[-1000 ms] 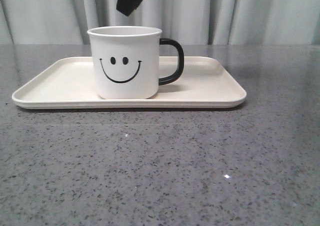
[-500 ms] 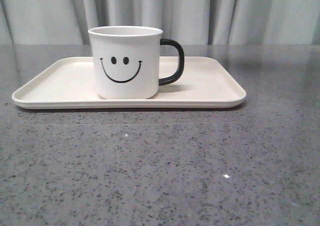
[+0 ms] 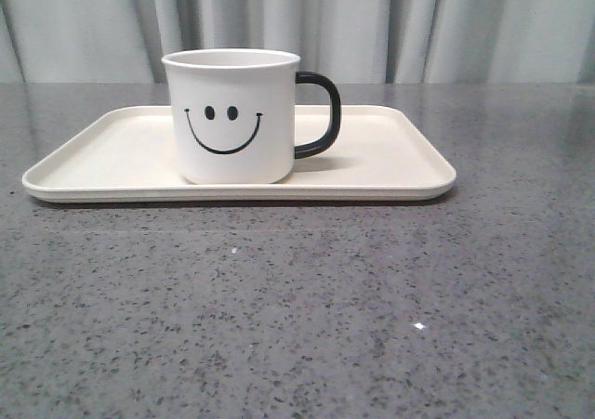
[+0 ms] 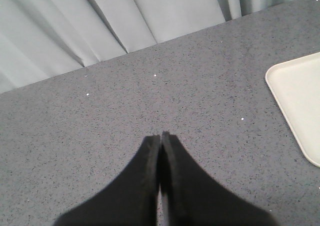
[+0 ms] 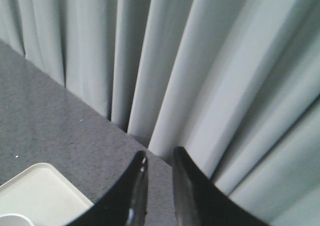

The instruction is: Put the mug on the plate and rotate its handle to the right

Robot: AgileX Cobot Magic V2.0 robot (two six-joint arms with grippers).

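now mug (image 3: 234,117) on plate (image 3: 390,163), black arm gone

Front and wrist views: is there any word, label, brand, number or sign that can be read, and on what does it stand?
No readable text, numbers or brand marks in any view.
The only printed mark: a black smiley face, two oval eyes and a curved mouth, on the mug.
The plate, the table and the curtain carry no markings.
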